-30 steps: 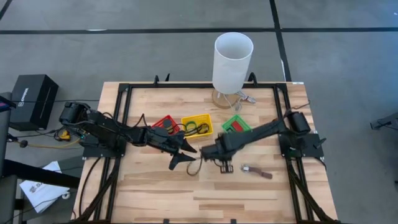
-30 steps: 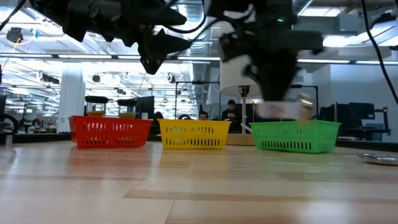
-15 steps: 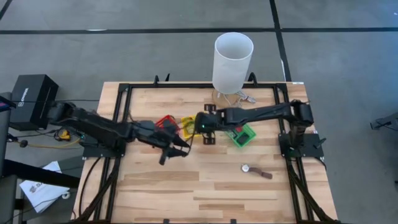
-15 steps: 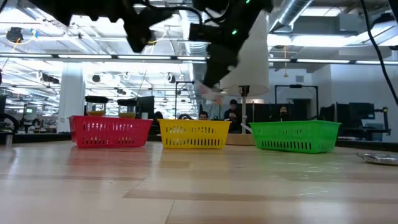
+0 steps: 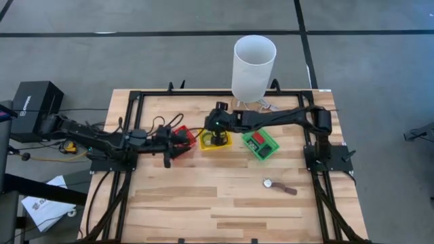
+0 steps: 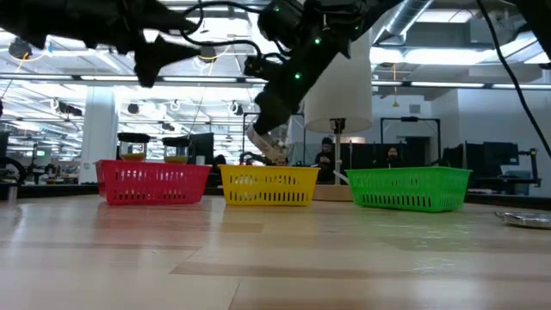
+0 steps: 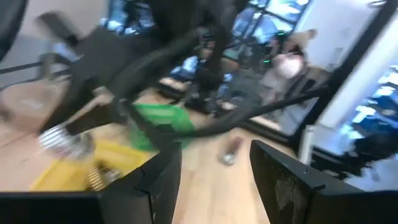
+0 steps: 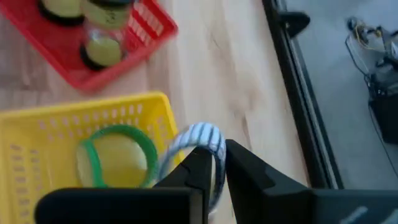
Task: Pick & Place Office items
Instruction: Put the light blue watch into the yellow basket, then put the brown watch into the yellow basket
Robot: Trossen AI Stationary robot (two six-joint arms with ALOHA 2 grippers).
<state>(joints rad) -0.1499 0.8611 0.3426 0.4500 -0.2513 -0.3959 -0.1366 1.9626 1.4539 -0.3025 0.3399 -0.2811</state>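
While the right gripper hangs over the yellow basket, its fingers are pinched on a thin ring — pale, with fine blue and white stripes around its band, and held up off the basket floor near the basket's edge. Seen from table height, the same ring shows as a light blur just above the yellow basket, clear of its rim.

Inside the yellow basket lies another ring, a green one, flat on the bottom. Next to it stands the red basket, which holds small clear jars with dark lids and yellowish contents.

On the other side of the yellow basket sits the green basket, with a red rectangle lying in it. Out on the bare table, well apart from the baskets, lies a small dark strip with a silvery round end.

The left gripper waits near the red basket, its two fingers spread apart with nothing between them. A tall white cylinder stands at the table's far edge.
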